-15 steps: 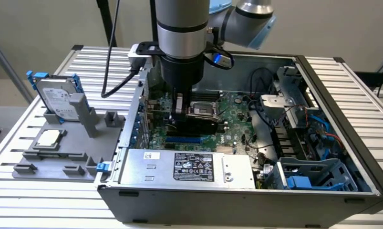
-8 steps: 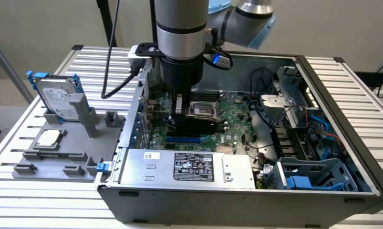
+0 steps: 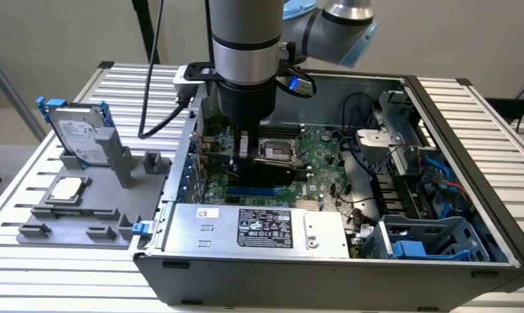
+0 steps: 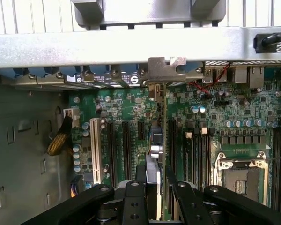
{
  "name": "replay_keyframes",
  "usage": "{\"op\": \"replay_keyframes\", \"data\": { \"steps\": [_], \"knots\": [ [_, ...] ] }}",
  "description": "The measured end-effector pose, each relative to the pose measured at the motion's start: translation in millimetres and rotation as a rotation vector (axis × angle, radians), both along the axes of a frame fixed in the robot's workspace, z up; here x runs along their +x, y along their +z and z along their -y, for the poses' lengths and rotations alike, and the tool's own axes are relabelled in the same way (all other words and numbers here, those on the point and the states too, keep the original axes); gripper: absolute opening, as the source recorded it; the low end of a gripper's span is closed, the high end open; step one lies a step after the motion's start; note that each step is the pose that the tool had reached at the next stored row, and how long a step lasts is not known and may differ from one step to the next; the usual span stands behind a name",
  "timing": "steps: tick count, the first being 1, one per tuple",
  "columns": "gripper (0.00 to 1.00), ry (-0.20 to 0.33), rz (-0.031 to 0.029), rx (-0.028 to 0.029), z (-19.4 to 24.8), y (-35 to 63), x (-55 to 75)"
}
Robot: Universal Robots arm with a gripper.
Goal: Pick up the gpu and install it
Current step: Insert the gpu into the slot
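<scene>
Wrist view: the tool (image 4: pixel 158 194) is clamped on the gpu (image 4: pixel 160 136), which stands on edge inside the open computer case (image 3: pixel 244 277) at the expansion slots of the motherboard (image 4: pixel 215 117). The gpu's silver bracket meets the case's rear wall; whether the card is seated cannot be told. The case also holds a power supply (image 3: pixel 253 228) along its near side and a blue drive cage (image 3: pixel 427 241) near the exterior view's right. On the worktop (image 3: pixel 35 274) at the exterior view's left, a grey holder (image 3: pixel 113 195) carries a hard drive (image 3: pixel 77 134) upright and a CPU chip (image 3: pixel 68 189) lying flat.

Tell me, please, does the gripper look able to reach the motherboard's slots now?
Probably yes: the gripper holds the gpu edge-on over the slots inside the open case, with nothing between.
</scene>
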State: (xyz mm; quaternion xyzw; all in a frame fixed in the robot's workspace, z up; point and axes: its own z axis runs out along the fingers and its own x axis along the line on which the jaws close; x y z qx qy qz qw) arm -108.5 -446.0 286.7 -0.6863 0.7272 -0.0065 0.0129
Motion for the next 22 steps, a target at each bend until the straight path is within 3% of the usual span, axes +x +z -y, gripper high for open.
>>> {"op": "replay_keyframes", "data": {
  "steps": [9,10,13,14,22],
  "knots": [
    [0.27,0.009,0.0024,0.0003,0.0,-0.2,4.5],
    [0.27,0.009,0.0085,0.0002,0.0,-0.3,4.5],
    [0.27,0.009,0.0379,0.0000,0.0,-1.4,3.6],
    [0.27,0.009,0.0418,0.0000,0.0,-2.0,3.1],
    [0.27,0.009,0.0420,0.0000,0.0,-2.5,2.9]
  ]
}}
